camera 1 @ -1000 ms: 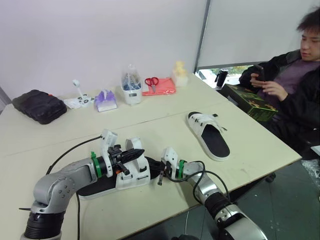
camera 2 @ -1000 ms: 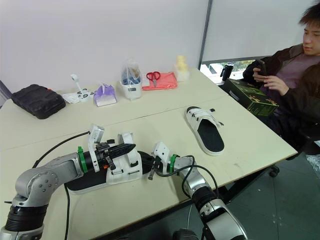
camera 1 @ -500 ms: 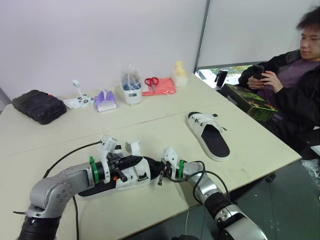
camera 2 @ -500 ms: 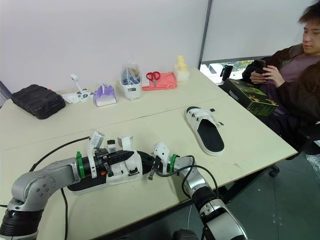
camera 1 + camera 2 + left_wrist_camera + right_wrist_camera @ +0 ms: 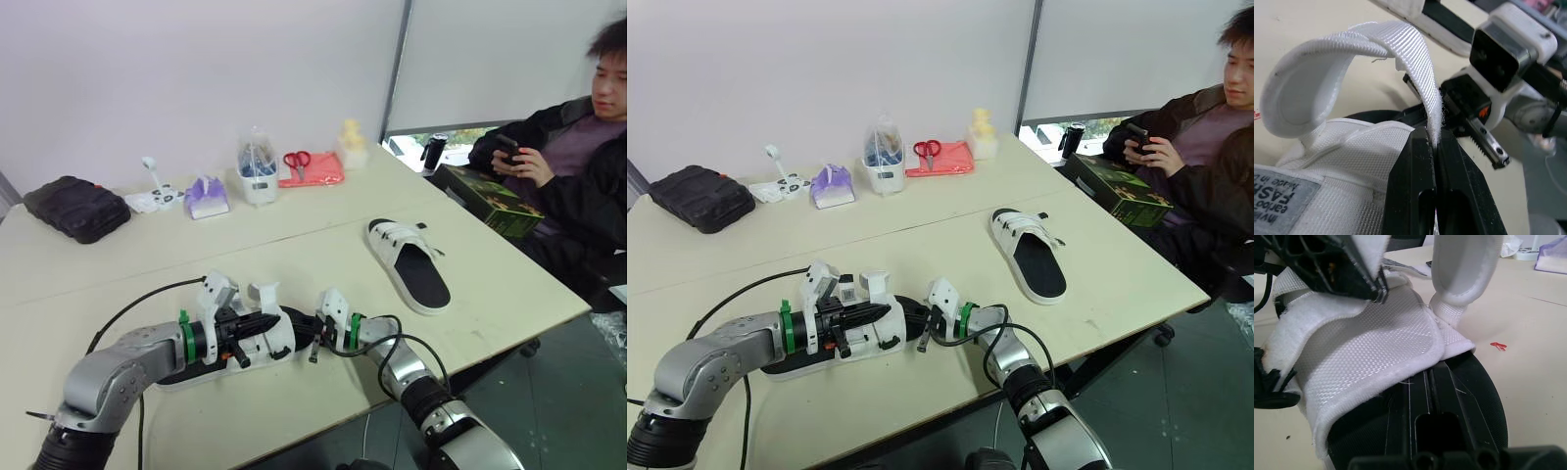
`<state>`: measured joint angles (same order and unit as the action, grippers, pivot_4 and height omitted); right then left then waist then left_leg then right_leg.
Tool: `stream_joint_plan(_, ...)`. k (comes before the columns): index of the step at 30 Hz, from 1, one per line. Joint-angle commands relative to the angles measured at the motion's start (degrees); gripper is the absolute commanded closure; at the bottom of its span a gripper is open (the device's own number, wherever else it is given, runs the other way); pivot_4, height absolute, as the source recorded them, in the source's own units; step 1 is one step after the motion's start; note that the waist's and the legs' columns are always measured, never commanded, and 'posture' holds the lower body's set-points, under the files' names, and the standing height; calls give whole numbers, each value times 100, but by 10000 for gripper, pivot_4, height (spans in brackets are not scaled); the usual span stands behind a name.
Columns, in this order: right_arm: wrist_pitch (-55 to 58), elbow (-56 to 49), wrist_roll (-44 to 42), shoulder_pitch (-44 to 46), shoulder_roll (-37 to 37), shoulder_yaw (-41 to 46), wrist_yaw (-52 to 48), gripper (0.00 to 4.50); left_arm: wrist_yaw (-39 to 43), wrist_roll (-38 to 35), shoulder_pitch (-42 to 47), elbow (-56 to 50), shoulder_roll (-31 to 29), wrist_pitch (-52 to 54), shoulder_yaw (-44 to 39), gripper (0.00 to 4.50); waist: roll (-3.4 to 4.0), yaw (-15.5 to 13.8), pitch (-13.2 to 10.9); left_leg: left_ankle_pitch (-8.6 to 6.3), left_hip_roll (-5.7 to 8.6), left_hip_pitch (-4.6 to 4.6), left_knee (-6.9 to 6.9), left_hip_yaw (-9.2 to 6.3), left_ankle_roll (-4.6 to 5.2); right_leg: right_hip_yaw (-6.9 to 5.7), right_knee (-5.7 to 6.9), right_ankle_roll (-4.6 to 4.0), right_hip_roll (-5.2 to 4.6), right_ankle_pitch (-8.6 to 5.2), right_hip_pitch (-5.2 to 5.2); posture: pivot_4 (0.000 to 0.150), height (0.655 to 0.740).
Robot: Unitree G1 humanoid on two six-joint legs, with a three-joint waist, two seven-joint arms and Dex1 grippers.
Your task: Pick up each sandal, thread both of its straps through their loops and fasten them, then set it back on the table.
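Looking at the near sandal [image 5: 1376, 347]: it's at about 7 o'clock on the desk [image 5: 294, 240], close to the front edge and sitting between the two arms. The sole looks flat on the desk rather than lifted.

The left end effector [image 5: 1433, 147] is clamped tight on the white strap [image 5: 1400, 39], which curls up in an arch above the upper. The right end effector [image 5: 313, 341] is right up against the sandal's other end. I honestly can't tell if it's apart or together.

What could go wrong, as I read it:
- The pinch is thin and right on the strap's edge, so any sideways tug could pull the webbing out.
- The strap's fuzzy face hangs just over the upper. If it drops before it's through its loop, it could stick in the wrong spot.
- If the right side isn't actually holding, pulling the strap could spin or drag the whole sandal. The desk edge is near at 6 o'clock.

Orientation: the long axis runs roughly 8 to 2 o'clock. My guess is the toe points to 2, toward the right end effector, and the heel sits under the left arm.

The second sandal [image 5: 411, 264] is well apart at about 4 o'clock, its long axis roughly 11 to 5.
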<state>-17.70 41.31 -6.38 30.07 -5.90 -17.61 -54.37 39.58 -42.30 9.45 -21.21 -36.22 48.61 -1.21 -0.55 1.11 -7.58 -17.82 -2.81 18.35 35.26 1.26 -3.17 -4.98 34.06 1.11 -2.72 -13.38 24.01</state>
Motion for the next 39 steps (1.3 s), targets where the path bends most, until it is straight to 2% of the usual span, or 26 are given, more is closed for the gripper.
stream_joint_plan(1, 704, 1050, 638, -521, -222, -327, 119, 45000, 268, 179, -122, -208, -150, -93, 270, 44521, 0, 1, 0, 0, 0, 0, 0, 0, 0, 0, 0, 0, 0, 0, 0, 1500, 7400)
stream_joint_plan(13, 703, 1057, 640, -521, -204, -335, 115, 45000, 523, 47, -125, -642, -198, -58, 310, 44521, 3, 1, 1, 0, -1, 0, 0, 0, 0, 0, -1, 0, 0, 0, 5, 1500, 7400)
stream_joint_plan(20, 700, 1066, 644, -522, -195, -338, 125, 45000, 557, 1136, -124, -280, -387, -937, 713, 44521, 5, 1, 1, 0, 1, -1, 0, 1, 0, 0, -1, 0, 1, 0, 7, 1500, 7400)
stream_joint_plan(26, 703, 1060, 643, -537, -193, -338, 132, 45000, 586, 1584, 32, -246, -207, -1531, 853, 44521, 6, -10, 0, 0, -3, 1, 0, 1, 0, 1, -1, 0, 0, 0, 12, 1500, 7400)
stream_joint_plan(33, 703, 1078, 644, -529, -189, -338, 137, 45000, 779, 1236, -94, -405, -262, -1133, 601, 44521, 6, -5, 0, 0, -3, 1, 0, 1, 0, 0, -1, 0, 0, 0, 14, 1500, 7400)
stream_joint_plan(34, 706, 1078, 642, -528, -189, -338, 134, 45000, 773, 1127, -113, -414, -255, -1035, 506, 39363, 5, -4, 0, 0, -3, 1, 0, 2, 0, 0, -1, 0, 0, 0, 16, 1500, 7400)
stream_joint_plan(35, 710, 1077, 642, -529, -190, -339, 130, 45000, 710, 1003, -134, -444, -213, -933, 369, 37109, 5, -2, 0, 0, -3, 1, 0, 2, 0, 0, -1, 0, 0, 0, 18, 1500, 7400)
stream_joint_plan(39, 715, 1042, 638, -568, -198, -344, 112, 45000, 469, 480, -393, -772, -198, -487, -160, 17232, 0, 7, -2, 0, -4, 2, 0, 1, 1, 0, 0, 0, 3, 0, 22, 1500, 7400)
